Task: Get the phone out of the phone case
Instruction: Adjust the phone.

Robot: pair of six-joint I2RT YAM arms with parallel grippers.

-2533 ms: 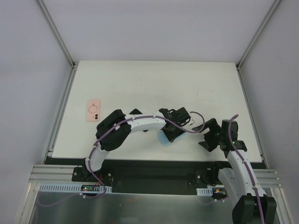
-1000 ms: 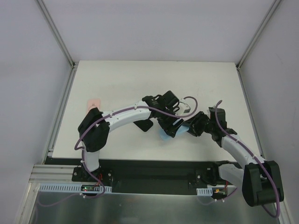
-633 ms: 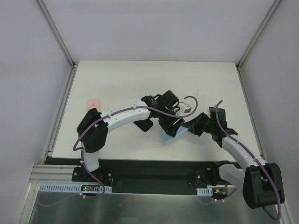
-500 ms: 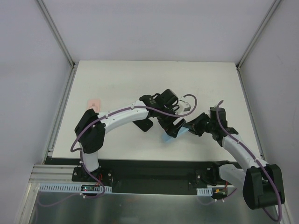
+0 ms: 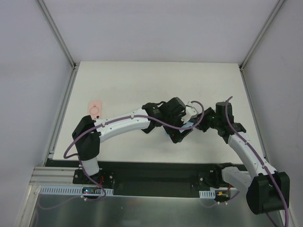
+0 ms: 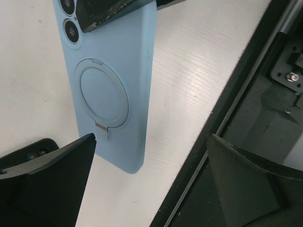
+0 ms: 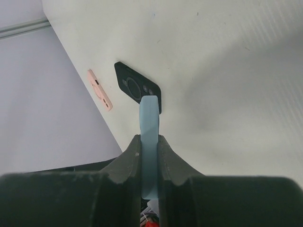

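A light blue phone case with a round ring on its back hangs above the white table. The phone's camera lenses show through its corner cut-out. My right gripper is shut on the case's upper end, which is seen edge-on in the right wrist view. Its black fingers show in the left wrist view. My left gripper stands wide open above the case, touching nothing. In the top view both grippers meet near the table's front middle, with a sliver of the blue case between them.
A pink phone case lies at the table's left. A black phone case lies flat on the table under the left arm. The table's black front rail runs close beside the left gripper.
My left gripper has opened and let go of the blue case. My right gripper has shut on it, and both arms have moved up.
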